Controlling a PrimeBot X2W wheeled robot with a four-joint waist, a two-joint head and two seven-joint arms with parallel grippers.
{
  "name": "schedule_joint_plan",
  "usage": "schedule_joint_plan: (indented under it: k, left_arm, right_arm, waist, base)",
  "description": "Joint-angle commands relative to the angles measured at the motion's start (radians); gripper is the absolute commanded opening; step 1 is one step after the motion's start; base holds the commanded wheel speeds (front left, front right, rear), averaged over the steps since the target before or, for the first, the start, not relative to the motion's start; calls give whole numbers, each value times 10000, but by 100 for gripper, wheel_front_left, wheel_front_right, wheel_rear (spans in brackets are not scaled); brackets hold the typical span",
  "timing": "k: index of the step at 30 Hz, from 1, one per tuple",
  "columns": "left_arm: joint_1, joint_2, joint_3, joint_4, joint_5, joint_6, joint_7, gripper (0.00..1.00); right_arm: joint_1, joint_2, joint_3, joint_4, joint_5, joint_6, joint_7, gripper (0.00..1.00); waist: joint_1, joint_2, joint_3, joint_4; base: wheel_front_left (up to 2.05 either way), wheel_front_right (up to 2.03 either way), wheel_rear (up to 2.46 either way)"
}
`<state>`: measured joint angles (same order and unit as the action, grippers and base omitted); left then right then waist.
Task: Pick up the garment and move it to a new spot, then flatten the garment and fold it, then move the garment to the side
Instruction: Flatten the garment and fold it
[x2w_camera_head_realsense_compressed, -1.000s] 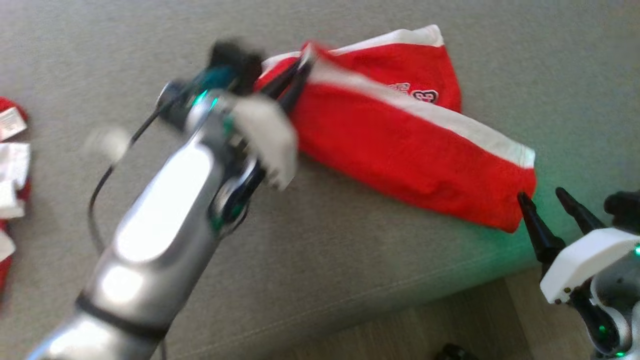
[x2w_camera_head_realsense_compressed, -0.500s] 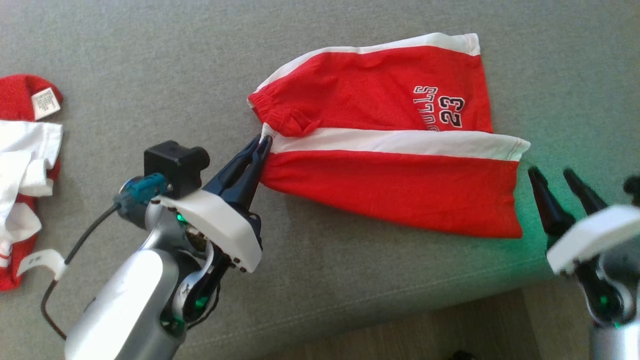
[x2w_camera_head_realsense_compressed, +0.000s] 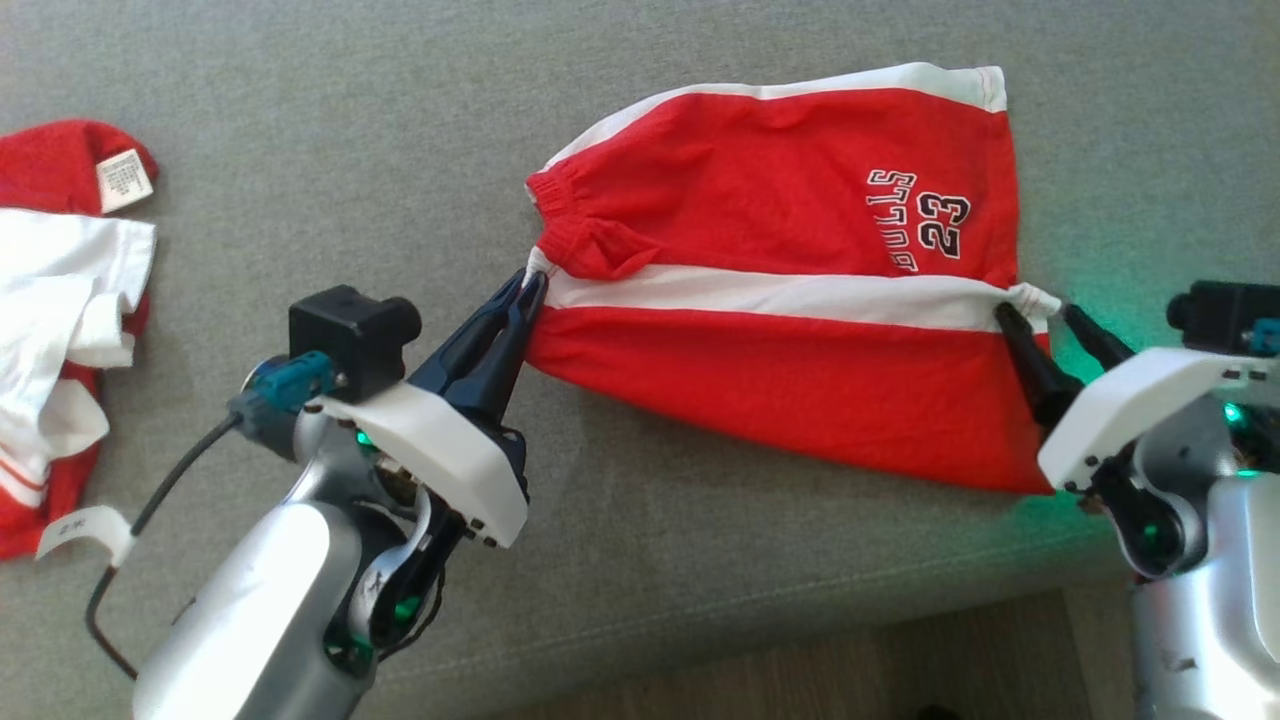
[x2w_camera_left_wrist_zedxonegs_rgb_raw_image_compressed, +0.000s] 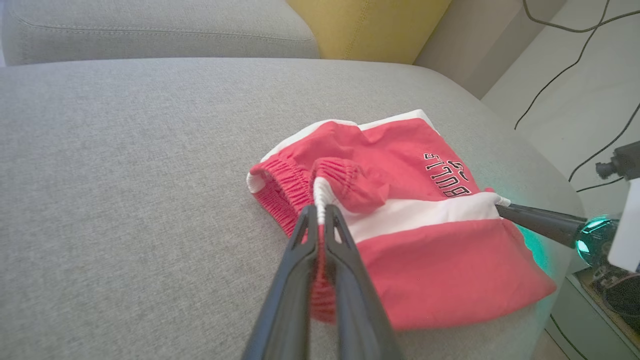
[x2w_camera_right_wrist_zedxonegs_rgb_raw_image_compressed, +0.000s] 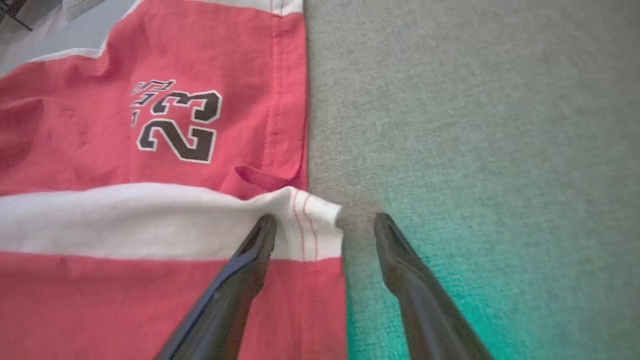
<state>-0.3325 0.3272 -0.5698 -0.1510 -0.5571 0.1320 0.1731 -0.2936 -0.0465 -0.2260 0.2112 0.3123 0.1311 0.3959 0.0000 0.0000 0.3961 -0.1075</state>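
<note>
Between the pressed-together fingers of the left gripper (x2w_camera_head_realsense_compressed: 533, 285) is pinched the waistband end of the red shorts (x2w_camera_head_realsense_compressed: 780, 350), which lie spread on the grey sofa cushion (x2w_camera_head_realsense_compressed: 300, 150). The right gripper (x2w_camera_head_realsense_compressed: 1034, 311) has its fingers spread astride the hem's white corner, one on cloth, one just beside it.

looks down on a grey woven sofa seat (x2w_camera_head_realsense_compressed: 300, 150), evenly lit by soft daylight, stitched with a seam along the near edge. just past that edge, a strip of wooden floor (x2w_camera_head_realsense_compressed: 800, 660). at the far side, a grey back cushion (x2w_camera_left_wrist_zedxonegs_rgb_raw_image_compressed: 150, 25) beside a yellow cushion (x2w_camera_left_wrist_zedxonegs_rgb_raw_image_compressed: 370, 20). off to the right, thin dark cables (x2w_camera_left_wrist_zedxonegs_rgb_raw_image_compressed: 546, 95) over a pale surface. green glow (x2w_camera_right_wrist_zedxonegs_rgb_raw_image_compressed: 475, 280) on the seat's right near corner.
</note>
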Motion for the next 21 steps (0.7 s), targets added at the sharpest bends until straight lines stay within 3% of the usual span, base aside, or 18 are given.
schedule_joint_plan:
  k: [1, 2, 3, 4, 5, 6, 13, 21]
  left_arm:
    - [-318, 143, 359, -304, 21, 8, -116, 0]
    - [-313, 147, 366, -293, 17, 14, -132, 0]
    - [-302, 151, 371, -279, 12, 19, -151, 0]
    - [-290, 150, 371, -260, 5, 22, -167, 0]
    - [-285, 148, 367, -239, -2, 26, -174, 0]
    - [-287, 146, 366, -221, -6, 30, -181, 0]
    - [-230, 97, 526, -46, -166, 42, -490, 0]
    - [-380, -208, 1249, -331, -930, -39, -1145, 0]
  right_arm:
    - [-254, -68, 296, -263, 100, -4, -20, 100]
    - [-267, -67, 352, -231, 150, -4, -40, 94]
    - [-273, -75, 384, -188, 177, -4, -78, 72]
    - [-269, -90, 422, -130, 205, -4, -104, 35]
    - [-267, -106, 458, -76, 244, -4, -129, 13]
    - [-269, -114, 501, -26, 291, -4, -152, 0]
    - [-53, -356, 576, -426, 507, -4, -640, 0]
    - [380, -486, 114, -2838, 549, -4, -1022, 0]
  waist:
    - [0, 0, -10, 3]
    - [0, 0, -16, -4]
    - [0, 0, -26, -10]
    - [0, 0, -39, -12]
    - [0, 0, -49, -11]
    - [0, 0, -59, -15]
    - [0, 0, -414, -107]
    - [0, 0, -1058, -330]
  base:
    - [0, 0, 0]
    - [0, 0, 0]
    - [0, 0, 0]
    - [0, 0, 0]
    - [0, 0, 0]
    - [0, 0, 0]
    - [0, 0, 0]
    - [0, 0, 0]
